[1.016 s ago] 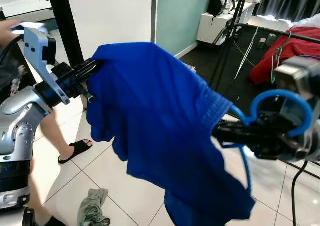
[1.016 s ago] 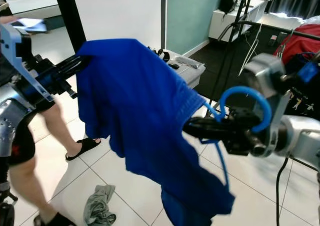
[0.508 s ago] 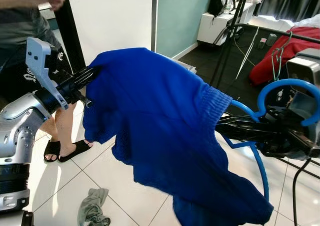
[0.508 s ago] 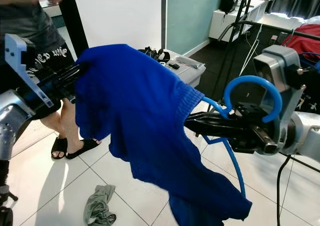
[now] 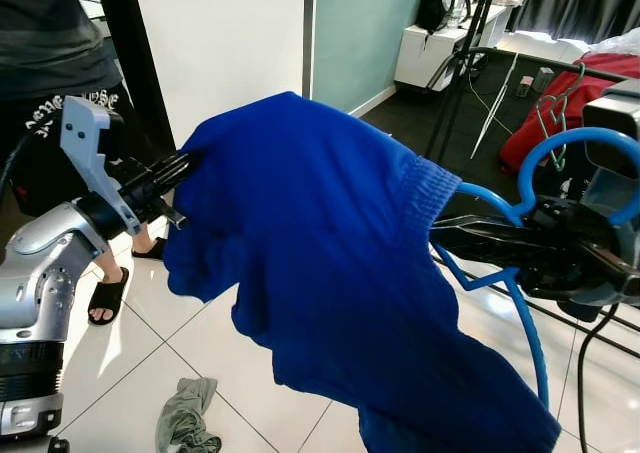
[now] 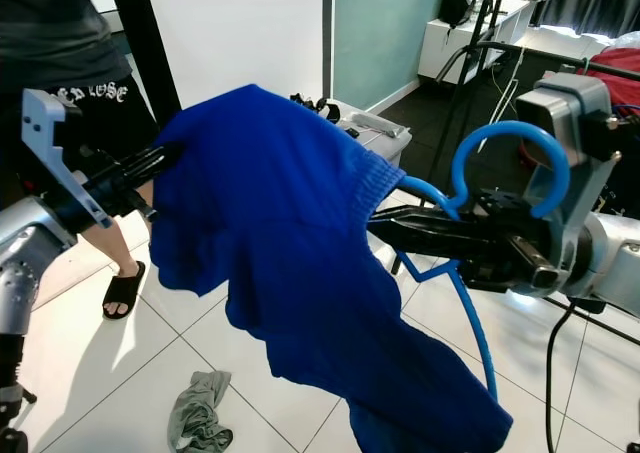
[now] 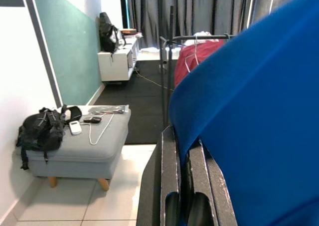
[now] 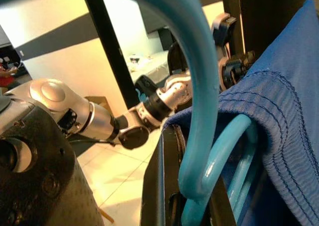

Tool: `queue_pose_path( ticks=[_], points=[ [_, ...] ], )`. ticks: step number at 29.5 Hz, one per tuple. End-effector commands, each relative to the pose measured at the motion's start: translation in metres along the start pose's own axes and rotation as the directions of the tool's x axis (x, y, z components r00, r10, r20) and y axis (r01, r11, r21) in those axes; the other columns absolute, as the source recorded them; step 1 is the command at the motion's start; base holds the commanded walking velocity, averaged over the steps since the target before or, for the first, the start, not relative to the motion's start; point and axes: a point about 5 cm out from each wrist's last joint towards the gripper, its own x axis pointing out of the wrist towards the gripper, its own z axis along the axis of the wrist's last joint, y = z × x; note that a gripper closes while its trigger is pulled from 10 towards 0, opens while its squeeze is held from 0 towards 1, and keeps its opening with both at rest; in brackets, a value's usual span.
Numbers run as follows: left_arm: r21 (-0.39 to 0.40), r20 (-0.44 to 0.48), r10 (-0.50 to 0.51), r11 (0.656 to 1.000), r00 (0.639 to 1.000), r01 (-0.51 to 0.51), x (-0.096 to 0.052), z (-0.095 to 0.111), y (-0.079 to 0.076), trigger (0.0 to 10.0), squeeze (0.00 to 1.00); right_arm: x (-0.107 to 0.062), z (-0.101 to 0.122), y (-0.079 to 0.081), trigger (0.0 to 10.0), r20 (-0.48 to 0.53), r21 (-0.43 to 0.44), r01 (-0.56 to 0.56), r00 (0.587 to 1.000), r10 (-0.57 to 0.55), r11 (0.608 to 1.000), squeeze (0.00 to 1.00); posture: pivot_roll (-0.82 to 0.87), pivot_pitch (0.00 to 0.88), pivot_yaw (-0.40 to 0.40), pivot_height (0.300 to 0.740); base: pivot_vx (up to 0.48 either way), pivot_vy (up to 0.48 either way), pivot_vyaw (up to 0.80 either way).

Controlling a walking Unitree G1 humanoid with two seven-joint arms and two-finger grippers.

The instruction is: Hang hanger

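Aloft: one blue garment (image 5: 330, 263), left pincer (image 5: 188, 165) pinching hem; right pincer (image 6: 400, 227) clamps one blue hanger (image 6: 520, 158).

Shorts (image 5: 340, 263): solid royal blue
Hanger (image 5: 560, 163): light blue
Gripper fingers (image 7: 169, 186): black
Arms (image 5: 45, 263): silver
Floor rag (image 5: 185, 418): grey-green
Ottoman (image 7: 84, 146): grey
Wall (image 7: 70, 41): teal
Bedding (image 5: 560, 103): red
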Motion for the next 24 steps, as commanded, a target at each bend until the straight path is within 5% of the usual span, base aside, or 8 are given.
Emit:
queue_pose_path(
  ticks=[1, 14, 24],
  points=[
    [0.006, -0.026, 0.009, 1.000, 1.000, -0.009, -0.001, -0.006, -0.002, 0.0, 0.00, 0.002, 0.005, 0.001, 10.0, 0.023, -0.031, -0.014, 1.000, 0.015, 0.999, 0.00, -0.12, 0.000, -0.012, 0.740, 0.000, 0.000, 0.00],
    [-0.024, 0.010, 0.057, 0.998, 0.998, -0.057, -0.010, -0.001, 0.006, 0.0, 0.00, -0.001, -0.005, -0.004, 10.0, -0.056, -0.015, 0.029, 0.998, -0.029, 0.999, 0.00, -0.11, 0.000, -0.022, 0.740, 0.000, 0.000, 0.00],
    [-0.141, 0.127, -0.069, 0.986, 0.990, 0.087, -0.011, 0.014, -0.012, 0.0, 0.00, -0.008, -0.003, -0.008, 10.0, -0.083, -0.036, 0.062, 0.994, -0.065, 0.997, 0.00, -0.11, 0.000, -0.028, 0.740, 0.000, 0.000, 0.00]
  ],
)
